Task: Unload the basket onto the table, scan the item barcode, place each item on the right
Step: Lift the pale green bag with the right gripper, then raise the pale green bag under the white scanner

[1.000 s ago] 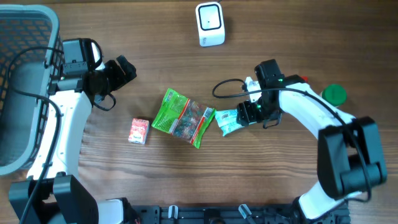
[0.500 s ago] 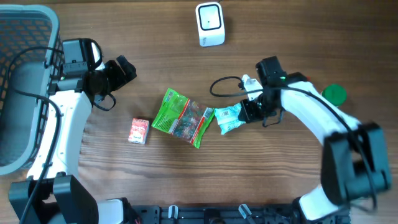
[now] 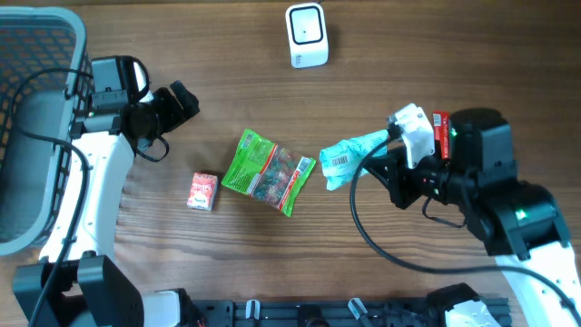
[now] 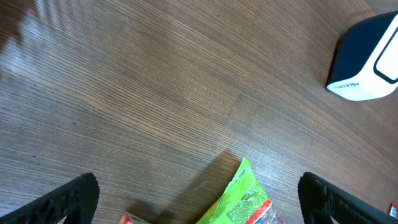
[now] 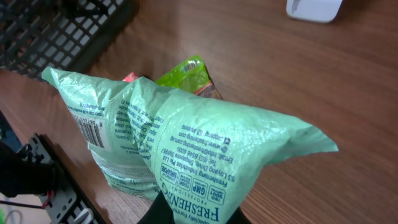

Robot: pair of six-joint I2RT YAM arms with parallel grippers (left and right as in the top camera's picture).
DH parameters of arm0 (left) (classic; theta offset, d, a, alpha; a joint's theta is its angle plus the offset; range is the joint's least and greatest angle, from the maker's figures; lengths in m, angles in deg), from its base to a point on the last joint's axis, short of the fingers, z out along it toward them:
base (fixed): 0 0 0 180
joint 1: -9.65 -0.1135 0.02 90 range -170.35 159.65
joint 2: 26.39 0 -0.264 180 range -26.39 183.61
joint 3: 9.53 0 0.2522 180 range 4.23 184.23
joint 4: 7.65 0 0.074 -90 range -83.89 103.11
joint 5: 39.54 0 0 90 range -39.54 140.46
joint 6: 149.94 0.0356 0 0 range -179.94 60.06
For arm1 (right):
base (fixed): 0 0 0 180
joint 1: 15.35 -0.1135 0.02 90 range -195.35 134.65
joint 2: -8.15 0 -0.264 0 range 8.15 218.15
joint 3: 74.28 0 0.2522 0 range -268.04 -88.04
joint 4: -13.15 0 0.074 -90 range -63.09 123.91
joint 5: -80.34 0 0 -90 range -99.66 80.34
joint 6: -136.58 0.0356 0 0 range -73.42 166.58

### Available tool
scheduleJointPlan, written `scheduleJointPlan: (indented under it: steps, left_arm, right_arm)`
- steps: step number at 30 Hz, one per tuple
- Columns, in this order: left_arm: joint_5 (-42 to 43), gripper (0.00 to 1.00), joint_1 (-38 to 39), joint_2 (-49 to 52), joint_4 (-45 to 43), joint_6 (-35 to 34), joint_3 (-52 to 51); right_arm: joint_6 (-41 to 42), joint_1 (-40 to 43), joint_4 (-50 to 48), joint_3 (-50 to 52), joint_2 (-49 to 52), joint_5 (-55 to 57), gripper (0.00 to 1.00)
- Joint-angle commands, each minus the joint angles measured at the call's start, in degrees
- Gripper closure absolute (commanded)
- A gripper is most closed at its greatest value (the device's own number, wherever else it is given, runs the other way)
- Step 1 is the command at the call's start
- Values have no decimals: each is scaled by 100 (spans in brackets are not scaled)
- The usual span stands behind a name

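The item is a mint-green packet [image 3: 349,156] with a barcode [image 3: 338,162] on its left end, held up off the table. My right gripper [image 3: 388,148] is shut on the packet's right end. In the right wrist view the packet [image 5: 186,143] fills the frame above the gripper [image 5: 196,214], its barcode [image 5: 93,130] at the left. The white scanner [image 3: 306,34] stands at the back centre of the table, also seen as a scanner [image 5: 314,7] in the right wrist view. My left gripper [image 3: 182,102] hangs open at the left with nothing in it; its fingertips [image 4: 68,199] frame the corner of a green bag and the edge of a red carton.
A green snack bag [image 3: 266,171] and a small red carton [image 3: 203,191] lie mid-table, left of the held packet. A grey mesh basket [image 3: 36,136] stands at the far left edge. The scanner [image 4: 367,59] shows at the upper right of the left wrist view.
My right gripper has shut on the mint-green packet and raised it off the table, with the arm drawn back to the right. The left arm has not moved.
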Motion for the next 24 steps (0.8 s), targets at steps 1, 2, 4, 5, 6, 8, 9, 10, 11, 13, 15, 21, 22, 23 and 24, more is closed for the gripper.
scheduleJointPlan:
  steps: [1, 2, 4, 5, 6, 8, 9, 10, 11, 13, 15, 21, 22, 23, 24]
  left_arm:
    - [46, 0, 15, -20, -4, 70, 87]
    - [48, 0, 15, -20, -4, 70, 87]
    - [48, 0, 15, -20, -4, 68, 87]
    - [46, 0, 15, -20, -4, 70, 87]
    - [48, 0, 15, -20, -4, 68, 87]
    - [48, 0, 15, -20, -4, 70, 87]
    - [48, 0, 15, -20, -4, 70, 87]
    - [48, 0, 15, -20, -4, 70, 87]
    - [48, 0, 15, -20, -4, 70, 87]
    - [46, 0, 15, -20, -4, 70, 87]
    - [46, 0, 15, -20, -4, 68, 87]
    - [48, 0, 15, -20, -4, 68, 87]
    - [48, 0, 15, -20, -4, 70, 87]
    - [48, 0, 15, -20, -4, 70, 87]
    - [46, 0, 15, -20, -4, 70, 87]
  right_arm:
    - [-7, 7, -48, -48, -2, 153, 96]
    - [-4, 7, -66, -46, 57, 234, 96]
    - [13, 7, -133, -46, 260, 315, 96]
    - [-22, 7, -184, -48, 369, 319, 96]
    - [-15, 7, -258, -48, 472, 319, 96]
    - [20, 7, -483, -48, 664, 323, 96]
    - [221, 7, -632, -50, 761, 404, 96]
    - [619, 7, -833, -74, 894, 638, 96]
    - [791, 7, -911, -131, 992, 800, 96]
    - [896, 7, -833, -461, 1235, 1049, 96]
    - [885, 7, -385, -1110, 1593, 1263, 96]
    - [684, -96, 1200, -3825, 3012, 2256, 96]
    - [684, -188, 1421, -4369, 3274, 2638, 96]
    - [684, -304, 1598, -4909, 3530, 3018, 96]
    - [684, -439, 1707, -5381, 3744, 3414, 96]
